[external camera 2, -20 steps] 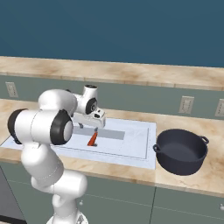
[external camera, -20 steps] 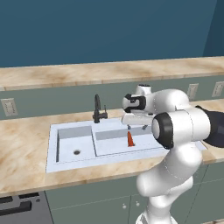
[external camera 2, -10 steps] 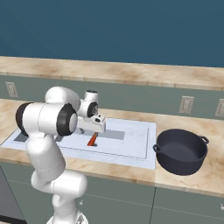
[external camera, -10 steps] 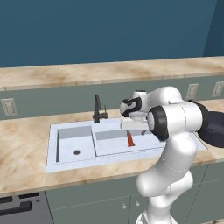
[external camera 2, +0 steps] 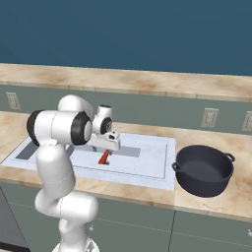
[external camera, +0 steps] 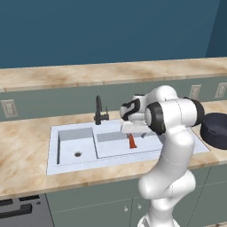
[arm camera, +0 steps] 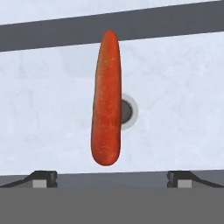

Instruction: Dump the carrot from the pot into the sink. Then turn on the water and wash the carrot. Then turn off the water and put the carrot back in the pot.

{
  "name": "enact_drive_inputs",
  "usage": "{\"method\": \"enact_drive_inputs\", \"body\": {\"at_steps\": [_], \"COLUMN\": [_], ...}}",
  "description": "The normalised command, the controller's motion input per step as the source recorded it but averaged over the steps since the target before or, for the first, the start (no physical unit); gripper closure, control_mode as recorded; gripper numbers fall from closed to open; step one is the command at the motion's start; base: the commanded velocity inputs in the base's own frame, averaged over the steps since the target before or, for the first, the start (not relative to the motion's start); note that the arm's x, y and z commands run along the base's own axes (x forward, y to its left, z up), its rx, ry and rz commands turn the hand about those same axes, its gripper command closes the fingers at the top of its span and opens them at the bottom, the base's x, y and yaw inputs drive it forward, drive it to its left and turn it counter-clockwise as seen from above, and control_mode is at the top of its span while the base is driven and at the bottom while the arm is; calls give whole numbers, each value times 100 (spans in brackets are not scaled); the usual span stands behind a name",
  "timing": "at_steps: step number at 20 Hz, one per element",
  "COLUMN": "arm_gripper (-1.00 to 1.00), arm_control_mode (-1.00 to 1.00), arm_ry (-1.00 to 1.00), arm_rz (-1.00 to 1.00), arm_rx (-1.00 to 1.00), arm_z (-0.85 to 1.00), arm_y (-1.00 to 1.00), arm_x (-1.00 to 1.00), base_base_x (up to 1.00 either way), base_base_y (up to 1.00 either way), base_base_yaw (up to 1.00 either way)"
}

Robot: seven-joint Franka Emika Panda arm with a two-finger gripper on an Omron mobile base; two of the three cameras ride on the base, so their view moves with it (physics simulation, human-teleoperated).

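Carrot (arm camera: 106, 98) is out of the pot (external camera 2: 203, 170) and in the wider basin of the sink (external camera: 108, 153), so the dumping part looks done. It sits right under the tool (arm camera: 112, 178), between the two tips on the hand camera and running straight away from them, its middle overlapping the drain. From the base cameras it seems to stand or lie tip-up just below the tool, and I honestly can't tell if it's resting on the basin floor or lifted.

Tool's fingers are spread wide, well apart from the carrot on either side, so it isn't gripping anything as far as I can see.

No stream is coming from the faucet (external camera: 100, 111), off to the tool's side at the back of the sink. Whether the washing already happened, can't say. What's clearly left: grab the carrot and carry it over to the pot, which is on the surface past the sink's far end.
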Motion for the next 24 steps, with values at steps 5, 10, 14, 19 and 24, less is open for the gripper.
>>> {"method": "enact_drive_inputs", "body": {"at_steps": [5,10,14,19,24], "arm_gripper": [-100,-100,-100,-100,-100], "arm_control_mode": [-100,-100,-100,-100,-100], "arm_ry": [2,3,2,3,4], "arm_rz": [0,0,0,0,0], "arm_rx": [0,0,0,0,0], "arm_z": [-30,-28,-24,-26,-33], "arm_y": [0,0,0,0,0], "arm_x": [23,28,16,1,0], "base_base_x": [0,0,0,0,0], "base_base_y": [0,0,0,0,0], "base_base_yaw": [0,0,0,0,0]}}
